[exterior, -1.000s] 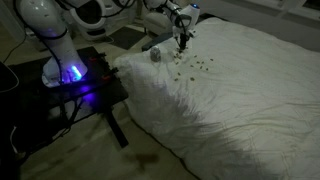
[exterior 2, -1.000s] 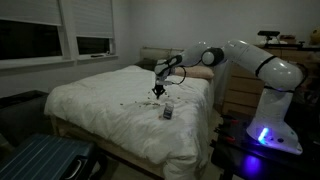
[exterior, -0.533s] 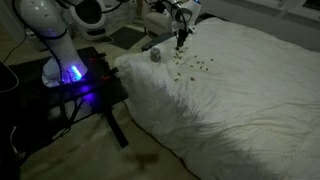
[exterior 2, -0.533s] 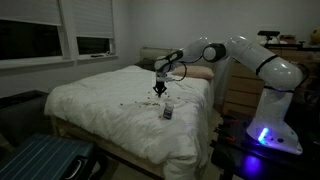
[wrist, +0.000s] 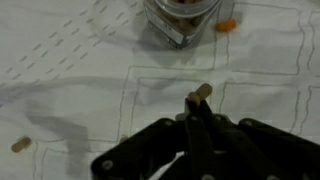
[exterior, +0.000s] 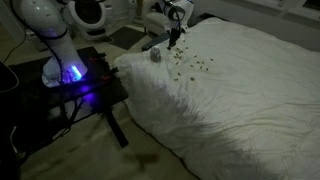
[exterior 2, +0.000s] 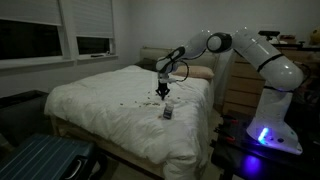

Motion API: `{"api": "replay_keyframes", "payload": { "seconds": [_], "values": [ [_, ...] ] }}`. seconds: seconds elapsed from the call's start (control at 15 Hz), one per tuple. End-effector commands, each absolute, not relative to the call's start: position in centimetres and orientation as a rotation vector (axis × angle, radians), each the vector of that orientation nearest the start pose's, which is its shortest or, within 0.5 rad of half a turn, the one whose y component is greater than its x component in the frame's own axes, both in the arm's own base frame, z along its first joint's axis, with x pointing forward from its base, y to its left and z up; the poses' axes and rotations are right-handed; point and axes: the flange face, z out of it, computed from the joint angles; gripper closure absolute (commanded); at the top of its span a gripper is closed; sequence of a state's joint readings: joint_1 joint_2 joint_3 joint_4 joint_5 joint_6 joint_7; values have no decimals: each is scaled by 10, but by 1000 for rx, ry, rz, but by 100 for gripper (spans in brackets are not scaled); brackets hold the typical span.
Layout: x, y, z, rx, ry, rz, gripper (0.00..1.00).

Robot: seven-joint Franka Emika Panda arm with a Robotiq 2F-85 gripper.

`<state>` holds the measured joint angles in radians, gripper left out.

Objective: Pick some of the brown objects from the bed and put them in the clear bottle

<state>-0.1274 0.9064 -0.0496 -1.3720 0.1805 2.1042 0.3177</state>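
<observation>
My gripper (wrist: 196, 100) is shut on a brown object (wrist: 203, 91), a small tan pellet sticking out from the fingertips. It hangs just above the white bed (wrist: 80, 90), short of the clear bottle (wrist: 185, 15), which stands at the top edge of the wrist view with brown bits inside. In both exterior views the gripper (exterior: 172, 42) (exterior 2: 165, 92) hovers close to the bottle (exterior: 155, 55) (exterior 2: 167, 113) near the bed's edge. More brown objects (exterior: 190, 65) (exterior 2: 135, 102) lie scattered on the sheet. One loose pellet (wrist: 19, 144) lies at the left of the wrist view.
A black table (exterior: 90, 90) with a blue light carries the robot base (exterior: 55, 45) beside the bed (exterior: 240, 100). An orange bit (wrist: 229, 26) lies next to the bottle. A pillow (exterior 2: 200, 72), a wooden dresser (exterior 2: 240, 90) and a blue suitcase (exterior 2: 40, 160) surround the bed.
The gripper has stayed shut and shifted from over the pellet scatter towards the bottle, rising slightly; the arm's elbow has swung upward.
</observation>
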Motion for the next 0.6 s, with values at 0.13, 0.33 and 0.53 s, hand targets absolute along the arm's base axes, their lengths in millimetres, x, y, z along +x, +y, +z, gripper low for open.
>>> {"api": "replay_keyframes", "payload": {
  "seconds": [0.13, 0.33, 0.53],
  "values": [
    [656, -87, 187, -2954, 836, 232, 99],
    [639, -80, 201, -2963, 846, 200, 99],
    [625, -75, 212, -2973, 843, 169, 99]
  ]
}}
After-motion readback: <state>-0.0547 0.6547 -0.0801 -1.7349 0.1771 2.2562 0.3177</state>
